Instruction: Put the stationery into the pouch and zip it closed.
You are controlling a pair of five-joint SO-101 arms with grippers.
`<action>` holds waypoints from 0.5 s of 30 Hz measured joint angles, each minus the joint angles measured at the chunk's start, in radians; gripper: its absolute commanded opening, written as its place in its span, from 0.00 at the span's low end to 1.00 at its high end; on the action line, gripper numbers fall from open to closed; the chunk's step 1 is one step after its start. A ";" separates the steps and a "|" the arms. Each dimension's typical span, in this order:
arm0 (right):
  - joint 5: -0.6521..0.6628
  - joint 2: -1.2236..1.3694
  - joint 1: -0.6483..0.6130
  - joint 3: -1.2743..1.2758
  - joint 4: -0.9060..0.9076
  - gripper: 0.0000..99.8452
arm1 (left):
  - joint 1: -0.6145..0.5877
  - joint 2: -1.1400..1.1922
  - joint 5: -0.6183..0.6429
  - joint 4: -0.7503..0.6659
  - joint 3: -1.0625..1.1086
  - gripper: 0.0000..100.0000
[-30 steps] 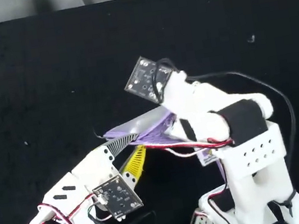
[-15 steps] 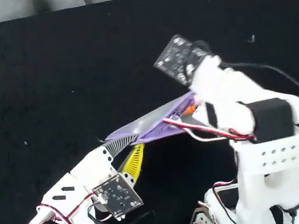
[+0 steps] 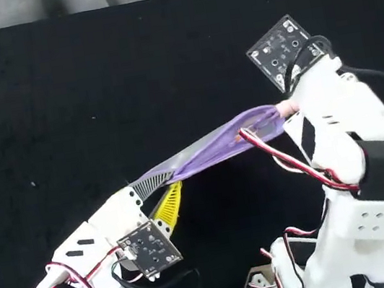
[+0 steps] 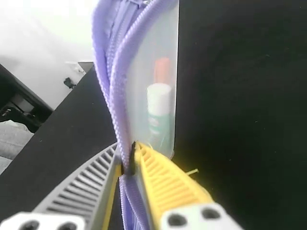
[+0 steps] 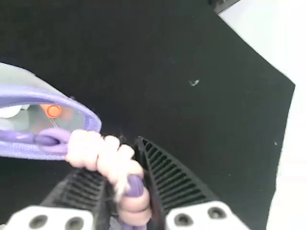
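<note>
Finish the zip by drawing straight toward 2 o'clock: right gripper pinches the pull, left gripper clamps the 8 o'clock end of the pouch, which hangs taut between them.

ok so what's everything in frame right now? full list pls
pouch: 1, purple with a clear side, held off the table, stretched between the two arms
white tube: 1, white with a green label, inside the pouch
orange-tipped item: 1, orange, inside the pouch next to the tube; can't tell whether it is a separate piece
zip pull: 1, pink knobbly cord, at the pouch end nearest the right arm
table: 1, black, under everything
left arm: 1, white, one grey and one yellow finger, jaws shut on the pouch's near end
right arm: 1, white, black fingers, jaws shut on the zip pull
</note>
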 measured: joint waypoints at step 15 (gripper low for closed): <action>0.051 0.000 0.161 -0.075 0.002 0.01 | -0.008 0.000 0.002 0.003 0.000 0.03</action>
